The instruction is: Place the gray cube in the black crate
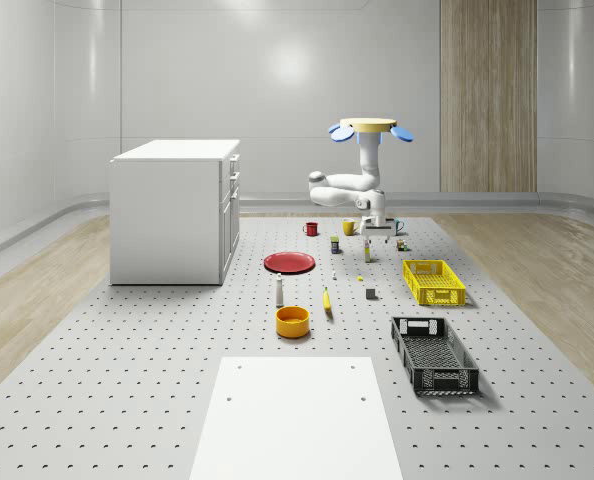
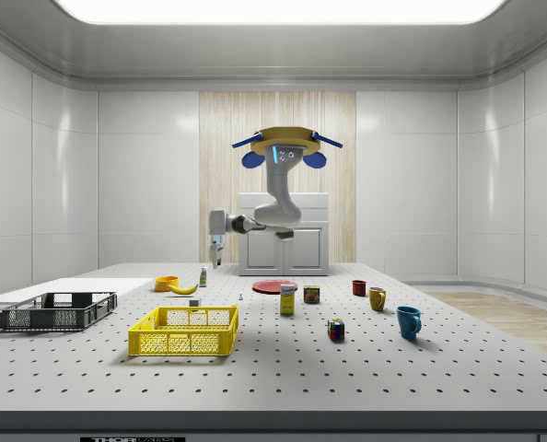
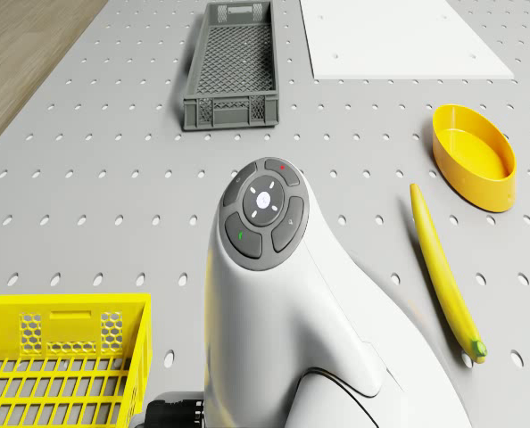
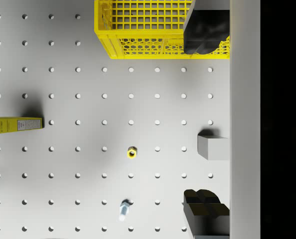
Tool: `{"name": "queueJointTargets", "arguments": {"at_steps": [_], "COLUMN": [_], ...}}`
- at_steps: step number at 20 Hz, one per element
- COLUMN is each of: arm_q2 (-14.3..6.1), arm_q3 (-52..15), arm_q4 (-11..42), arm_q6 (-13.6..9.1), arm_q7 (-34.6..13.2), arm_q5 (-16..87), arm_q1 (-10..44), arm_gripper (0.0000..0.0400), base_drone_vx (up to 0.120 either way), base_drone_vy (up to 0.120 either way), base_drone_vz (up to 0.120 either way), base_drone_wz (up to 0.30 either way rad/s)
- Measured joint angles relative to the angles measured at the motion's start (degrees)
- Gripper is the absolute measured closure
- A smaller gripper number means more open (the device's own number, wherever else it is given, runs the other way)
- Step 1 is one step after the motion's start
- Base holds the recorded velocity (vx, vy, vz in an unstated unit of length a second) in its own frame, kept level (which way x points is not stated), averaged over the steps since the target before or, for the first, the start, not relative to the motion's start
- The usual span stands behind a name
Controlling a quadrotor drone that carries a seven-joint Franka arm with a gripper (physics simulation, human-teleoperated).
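Observation:
The small gray cube lies on the perforated table, beside the yellow crate. In the wrist view it sits below the span of my two dark fingers, nearer one of them. My gripper is open, holds nothing and hangs well above the table. The drone hovers high over the table's far part, with the white arm bent down and the gripper pointing at the table. In the side view the gripper hangs left of the drone, and the black crate stands at far left.
A yellow crate stands just past the cube. A banana, orange bowl, red plate, mugs and small boxes lie around. A yellow nut and a bolt lie close by. A white cabinet stands at left.

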State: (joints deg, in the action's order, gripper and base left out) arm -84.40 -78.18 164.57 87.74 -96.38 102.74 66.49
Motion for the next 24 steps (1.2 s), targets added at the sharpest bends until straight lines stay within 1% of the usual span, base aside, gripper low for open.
{"name": "queueJointTargets", "arguments": {"at_steps": [4, 11, 12, 17, 23, 24], "arm_q2": [-0.4, -1.0, -1.1, -1.6, -2.0, -2.1], "arm_q3": [-0.1, -0.2, -0.2, -0.2, -0.3, -0.3], "arm_q4": [0.0, 0.0, -0.1, -0.1, -0.1, -0.1], "arm_q6": [0.4, 1.0, 1.1, 1.5, 1.9, 2.0], "arm_q7": [-0.1, -0.2, -0.2, -0.3, -0.4, -0.4], "arm_q5": [-0.2, -0.4, -0.5, -0.6, -0.8, -0.9], "arm_q1": [0.1, 0.2, 0.3, 0.3, 0.4, 0.5], "arm_gripper": [0.0, 0.0, 0.0, 0.0, 0.0, 0.0], "base_drone_vx": [0.12, 0.12, 0.12, 0.0, 0.0, 0.0], "base_drone_vy": [0.0, 0.0, -0.12, -0.12, -0.007, -0.08], "base_drone_vz": [-0.12, 0.0, 0.0, 0.0, -0.12, -0.12], "base_drone_wz": [0.0, 0.0, 0.0, 0.0, 0.0, 0.0]}}
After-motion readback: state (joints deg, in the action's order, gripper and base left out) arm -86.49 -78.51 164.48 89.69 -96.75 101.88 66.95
